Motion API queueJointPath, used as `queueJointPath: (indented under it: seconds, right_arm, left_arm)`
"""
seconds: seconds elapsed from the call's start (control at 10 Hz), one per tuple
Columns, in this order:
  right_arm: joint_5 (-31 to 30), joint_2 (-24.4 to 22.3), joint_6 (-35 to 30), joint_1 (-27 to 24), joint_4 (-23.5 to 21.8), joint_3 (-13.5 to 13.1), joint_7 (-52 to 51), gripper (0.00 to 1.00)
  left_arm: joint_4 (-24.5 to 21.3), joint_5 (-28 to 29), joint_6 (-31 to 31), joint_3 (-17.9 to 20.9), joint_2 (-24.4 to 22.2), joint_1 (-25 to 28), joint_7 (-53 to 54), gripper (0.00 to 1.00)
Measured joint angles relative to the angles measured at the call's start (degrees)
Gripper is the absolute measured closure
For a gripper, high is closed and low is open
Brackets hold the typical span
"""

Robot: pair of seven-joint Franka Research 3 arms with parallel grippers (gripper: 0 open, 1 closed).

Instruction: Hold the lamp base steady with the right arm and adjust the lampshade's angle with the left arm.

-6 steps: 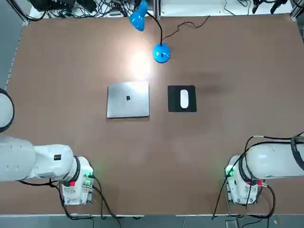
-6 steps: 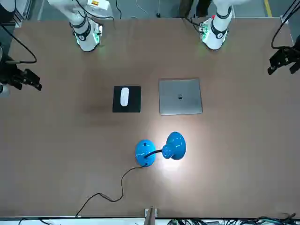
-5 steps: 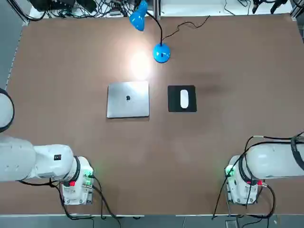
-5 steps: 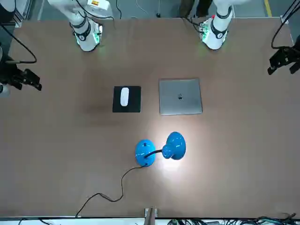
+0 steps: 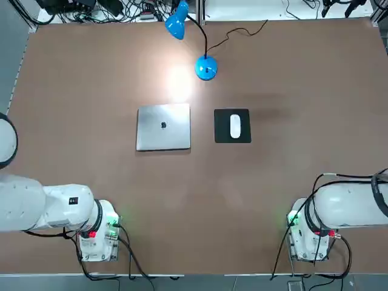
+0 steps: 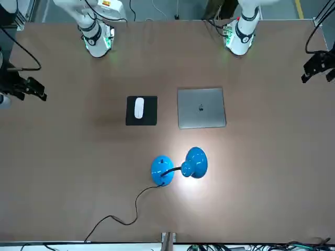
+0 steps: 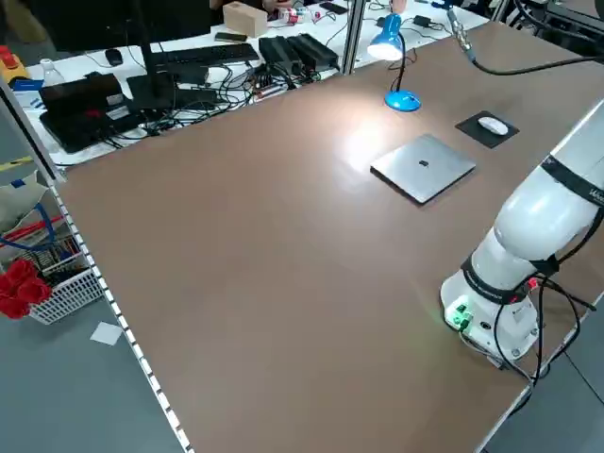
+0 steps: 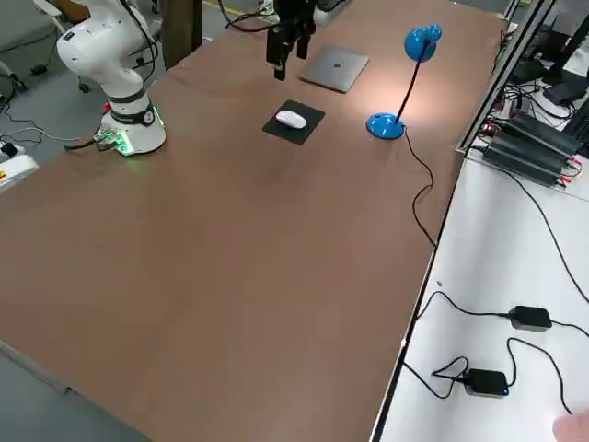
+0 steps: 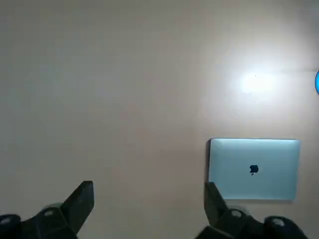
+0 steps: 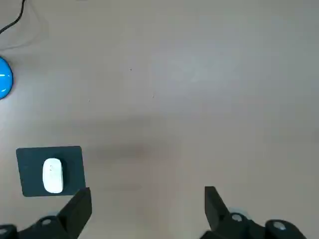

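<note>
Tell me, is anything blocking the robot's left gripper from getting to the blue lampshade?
Nothing visible blocks the left gripper, open above the table's left side; the closed laptop lies flat below any likely path to the lampshade.

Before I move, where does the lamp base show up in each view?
Top: upper middle.
Front: just below centre, beside the shade.
Left side: top, right of centre.
Right side: upper right of centre.
Left wrist: can't confirm; only a blue sliver, right edge.
Right wrist: left edge, cut off.
Landmark in all but left wrist: mouse.
</note>
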Motion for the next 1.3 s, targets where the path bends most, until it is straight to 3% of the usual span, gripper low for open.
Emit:
queueJointPath:
  seconds: [0.3, 0.5, 0.7, 0.9, 1.1, 1.3]
  right_arm:
    - [2.68, 1.81, 5.90, 6.60, -1.25, 1.52, 0.23, 0.00]
    - [6.01, 7.06, 16.45, 7.18, -2.48, 7.54, 0.55, 0.00]
    - [6.45, 14.63, 30.95, 7.23, -2.95, 15.44, 0.75, 0.00]
    - [6.07, 23.43, 48.56, 7.62, -3.23, 21.71, 0.60, 0.00]
    - [-3.65, 33.79, 63.89, 8.09, -2.77, 24.47, 0.29, 0.00]
    - [-11.07, 42.44, 68.43, 8.59, 1.39, 24.95, 0.37, 0.02]
  left_arm:
    - [2.95, 0.00, -0.25, -0.06, 1.97, -0.10, -0.07, 0.01]
    - [7.90, 0.00, -0.16, -1.57, 7.35, -0.62, -0.07, 0.01]
    - [13.38, 0.00, 1.14, -3.85, 13.12, -1.06, -0.08, 0.01]
    - [15.52, 0.00, 9.38, -6.23, 16.98, -1.19, -0.08, 0.01]
    - [15.93, 0.00, 16.16, -9.14, 19.92, -1.29, -0.03, 0.01]
    - [16.11, 0.00, 17.53, -12.14, 22.05, -1.39, 1.84, 0.01]
